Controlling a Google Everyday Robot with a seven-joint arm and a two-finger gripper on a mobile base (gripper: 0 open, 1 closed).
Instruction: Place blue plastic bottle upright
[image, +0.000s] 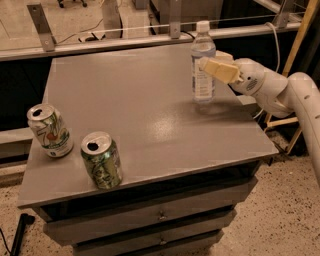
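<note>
The blue plastic bottle (203, 62) is clear and pale bluish with a white cap. It is held upright just above the grey table (145, 115), near the right edge toward the back. My gripper (209, 63) reaches in from the right on a white arm, and its cream fingers (220, 70) are around the bottle's middle, shut on it. The bottle's base is still a little above the tabletop.
Two open green drink cans stand at the table's front left: one (49, 130) near the left edge, one (102, 159) closer to the front. Drawers (160, 215) sit under the tabletop. A rail with metal posts (41, 26) runs behind the table.
</note>
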